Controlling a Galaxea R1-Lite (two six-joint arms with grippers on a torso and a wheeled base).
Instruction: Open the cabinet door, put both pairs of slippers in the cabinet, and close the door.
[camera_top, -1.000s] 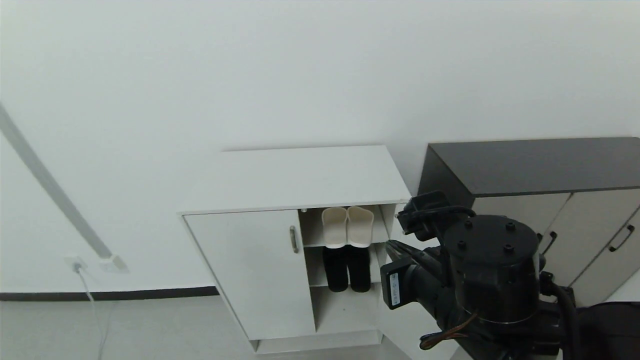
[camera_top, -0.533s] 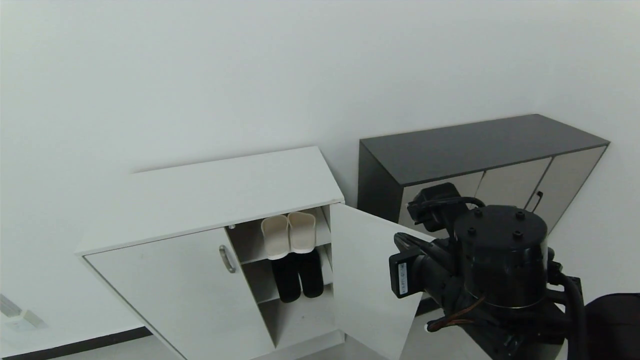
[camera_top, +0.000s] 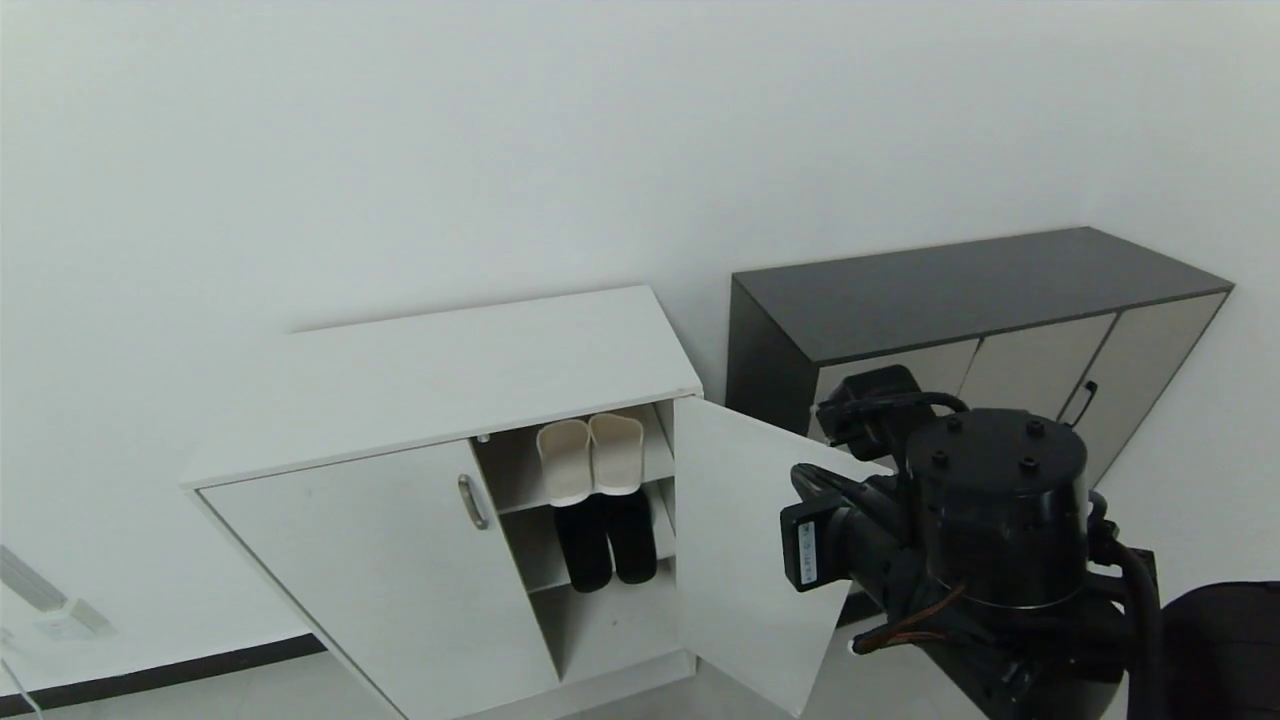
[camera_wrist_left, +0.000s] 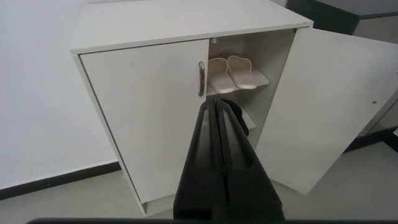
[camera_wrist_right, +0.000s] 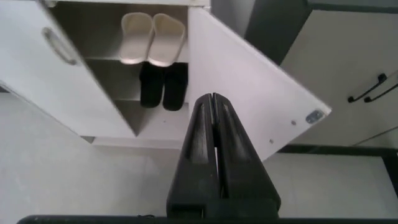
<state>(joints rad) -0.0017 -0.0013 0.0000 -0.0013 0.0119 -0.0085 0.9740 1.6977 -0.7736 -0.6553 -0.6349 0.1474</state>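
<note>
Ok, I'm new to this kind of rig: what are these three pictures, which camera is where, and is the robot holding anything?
This is a wheeled robot with two arms, each ending in a two-fingered gripper. The wide picture comes from a camera on its head; the black bulk low on the right is its right arm. The other two come from cameras on the wrists, each looking along its own gripper: the left gripper and the right gripper. Both have their fingers pressed together and hold nothing. Ahead stands a white cabinet against the wall. Its left-hand door is closed and its right-hand door hangs open. Inside, a cream pair of slippers sits on the upper shelf and a black pair on the shelf below. A dark-topped cabinet stands beside it.
</note>
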